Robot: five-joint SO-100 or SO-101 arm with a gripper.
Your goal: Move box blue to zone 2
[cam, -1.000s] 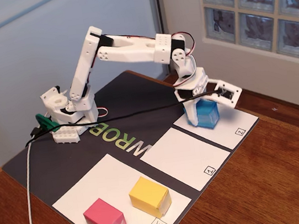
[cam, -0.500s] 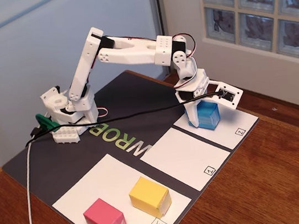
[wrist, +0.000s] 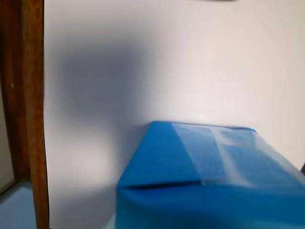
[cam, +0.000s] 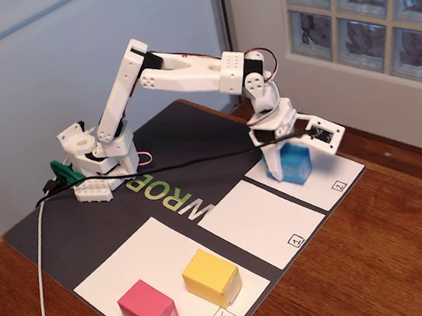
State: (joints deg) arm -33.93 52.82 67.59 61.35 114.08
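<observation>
The box blue [cam: 297,163] stands on zone 2 [cam: 330,179], the white rectangle at the right end of the black mat in the fixed view. My gripper [cam: 298,152] is open over it. One white finger [cam: 273,162] stands down along the cube's left side, and the wrist camera's mount sticks out to the right above the cube. In the wrist view the box blue [wrist: 209,181] fills the lower right, sitting on the white paper of zone 2 [wrist: 190,62]. No fingers show there.
Zone 1 [cam: 259,222] lies just left of zone 2. The Home sheet [cam: 131,259] carries a pink cube [cam: 148,308] and a yellow cube [cam: 210,276]. A black cable [cam: 180,164] crosses the mat from the arm base [cam: 94,163]. The wooden table edge [wrist: 31,119] is close.
The wrist has shifted slightly left over the cube. The blue cube stays in the same spot on zone 2.
</observation>
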